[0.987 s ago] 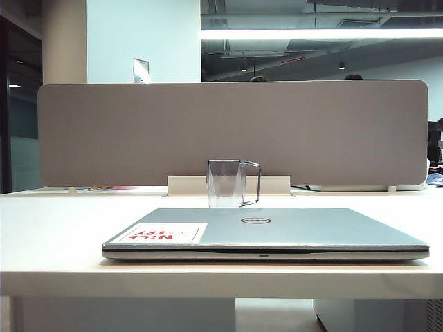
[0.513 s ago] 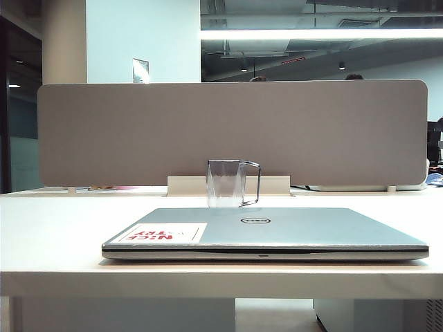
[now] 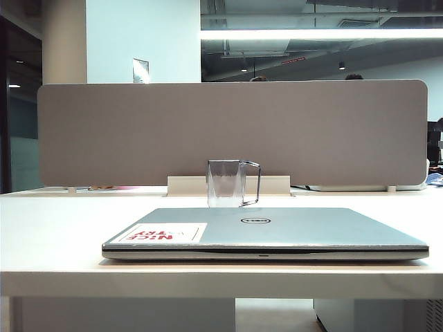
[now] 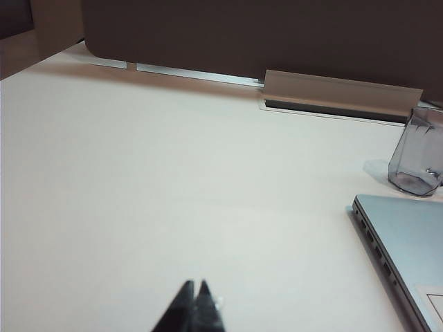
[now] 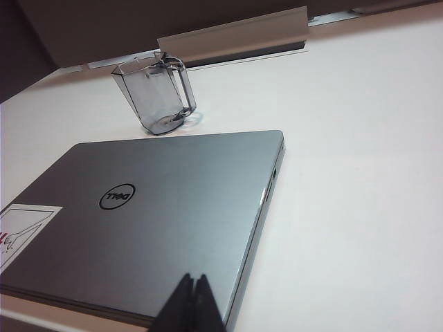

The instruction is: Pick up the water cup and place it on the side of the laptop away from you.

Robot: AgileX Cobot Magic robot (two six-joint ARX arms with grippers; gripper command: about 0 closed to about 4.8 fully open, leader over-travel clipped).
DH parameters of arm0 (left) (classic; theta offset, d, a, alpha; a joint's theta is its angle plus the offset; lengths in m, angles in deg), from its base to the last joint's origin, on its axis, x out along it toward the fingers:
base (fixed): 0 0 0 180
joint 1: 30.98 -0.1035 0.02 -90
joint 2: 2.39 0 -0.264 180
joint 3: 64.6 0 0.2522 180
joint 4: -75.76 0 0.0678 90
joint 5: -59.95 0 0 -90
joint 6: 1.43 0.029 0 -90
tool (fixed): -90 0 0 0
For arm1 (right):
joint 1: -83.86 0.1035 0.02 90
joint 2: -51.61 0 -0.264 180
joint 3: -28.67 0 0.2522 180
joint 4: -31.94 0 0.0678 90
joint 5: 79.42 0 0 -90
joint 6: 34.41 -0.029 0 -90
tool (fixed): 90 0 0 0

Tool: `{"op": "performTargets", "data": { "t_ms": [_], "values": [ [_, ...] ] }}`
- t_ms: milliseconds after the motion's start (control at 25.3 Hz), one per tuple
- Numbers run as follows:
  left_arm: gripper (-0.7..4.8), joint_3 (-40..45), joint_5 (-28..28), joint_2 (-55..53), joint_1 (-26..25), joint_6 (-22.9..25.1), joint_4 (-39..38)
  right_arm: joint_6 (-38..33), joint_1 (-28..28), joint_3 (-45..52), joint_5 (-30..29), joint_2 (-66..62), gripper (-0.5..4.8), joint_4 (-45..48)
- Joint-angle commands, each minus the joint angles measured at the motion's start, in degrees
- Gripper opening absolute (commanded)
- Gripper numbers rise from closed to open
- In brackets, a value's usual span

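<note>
both grippers are seen pressed shut and empty, the left gripper (image 4: 196, 299) held over bare white table (image 3: 55, 228) well apart from the laptop's corner, the right gripper (image 5: 193, 294) held above the near edge of the lid. the closed silver laptop (image 3: 266, 232) is laid flat mid-table, and the water cup (image 3: 227, 183) is stood upright just behind its far edge, before the grey divider panel (image 3: 138, 131).

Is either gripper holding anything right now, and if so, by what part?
Nothing is held. The left gripper and right gripper are both shut and empty; the water cup stands free behind the laptop.
</note>
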Motion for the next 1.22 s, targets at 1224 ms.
{"op": "performTargets", "data": {
  "t_ms": [1224],
  "values": [
    [-0.05, -0.2, 0.3, 0.0, 0.0, 0.2, 0.2, 9.7, 0.0, 0.3, 19.4, 0.1, -0.01, 3.2]
  ]
}}
